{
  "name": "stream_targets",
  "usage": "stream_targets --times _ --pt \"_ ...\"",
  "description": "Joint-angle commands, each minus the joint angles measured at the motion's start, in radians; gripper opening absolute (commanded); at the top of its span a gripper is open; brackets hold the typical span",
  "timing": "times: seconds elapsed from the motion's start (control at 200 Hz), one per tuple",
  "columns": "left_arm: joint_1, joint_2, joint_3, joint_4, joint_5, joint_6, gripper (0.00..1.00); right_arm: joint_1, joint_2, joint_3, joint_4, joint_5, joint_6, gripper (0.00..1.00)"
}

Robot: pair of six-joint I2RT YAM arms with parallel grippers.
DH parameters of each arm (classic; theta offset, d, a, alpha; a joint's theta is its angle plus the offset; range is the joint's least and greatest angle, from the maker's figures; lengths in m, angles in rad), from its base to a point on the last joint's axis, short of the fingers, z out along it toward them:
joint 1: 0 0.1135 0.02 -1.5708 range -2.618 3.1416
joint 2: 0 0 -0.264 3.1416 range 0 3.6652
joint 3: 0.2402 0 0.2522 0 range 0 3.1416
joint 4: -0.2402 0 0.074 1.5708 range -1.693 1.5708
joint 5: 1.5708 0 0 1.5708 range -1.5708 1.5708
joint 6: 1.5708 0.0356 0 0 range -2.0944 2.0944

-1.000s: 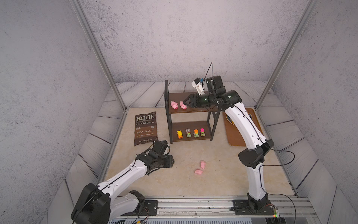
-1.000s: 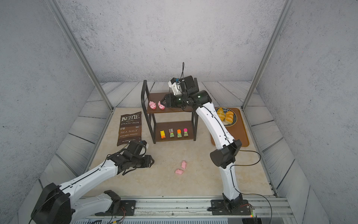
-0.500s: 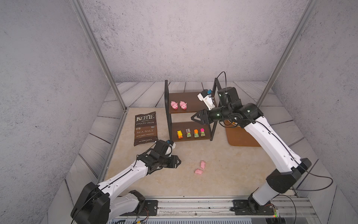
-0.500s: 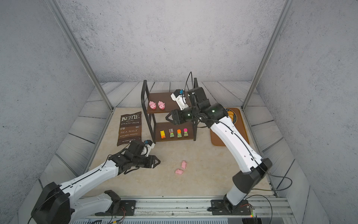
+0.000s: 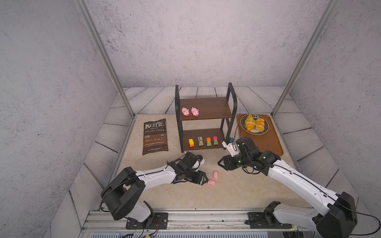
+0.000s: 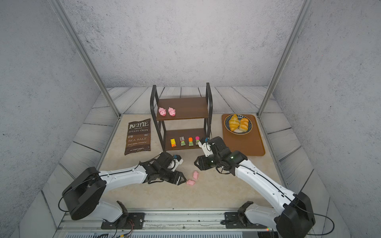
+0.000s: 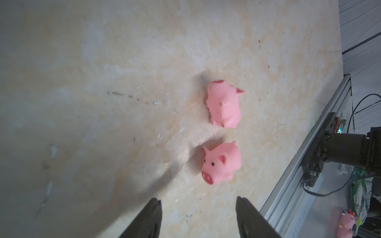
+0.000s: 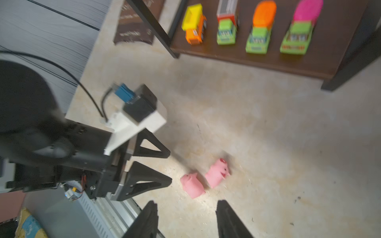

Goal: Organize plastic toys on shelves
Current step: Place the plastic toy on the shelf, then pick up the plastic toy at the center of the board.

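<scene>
Beige tabletop (image 5: 247,191): two pigs (image 5: 216,174) unshelved.
Left gripper (image 7: 198,201), open and empty, should straddle the near pig (image 7: 221,163) at its 12 o'clock squarely; right gripper (image 8: 185,203) less open, empty.

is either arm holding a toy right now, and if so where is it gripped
Nothing is held. The left gripper is open, just short of the nearest loose pig, with nothing between its jaws. The right gripper is open and empty too.
</scene>
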Motion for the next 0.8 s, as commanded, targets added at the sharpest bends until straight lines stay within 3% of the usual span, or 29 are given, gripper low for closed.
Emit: stream_targets --times 0.0,0.355,0.49,0.585,0.726,0.791 --pt "-0.022 0.064 0.052 0.053 0.003 0.004 0.63 0.001 -0.039 -0.071 0.095 0.048 0.070 0.51" --pt "-0.041 0.179 0.109 0.053 0.016 0.010 0.54 0.000 0.006 -0.167 0.173 0.037 0.114 0.51" --pt "-0.055 0.213 0.117 0.045 0.021 0.017 0.45 0.001 0.030 -0.163 0.184 0.030 0.114 0.51" --pt "-0.060 0.209 0.105 0.039 0.009 0.013 0.32 0.001 0.041 -0.162 0.187 0.032 0.115 0.51" --pt "-0.059 0.147 0.081 0.011 -0.039 0.016 0.01 0.001 0.055 -0.166 0.190 0.034 0.118 0.51" --pt "-0.058 0.107 0.080 -0.025 -0.090 0.017 0.00 0.001 0.063 -0.169 0.202 0.017 0.118 0.51"
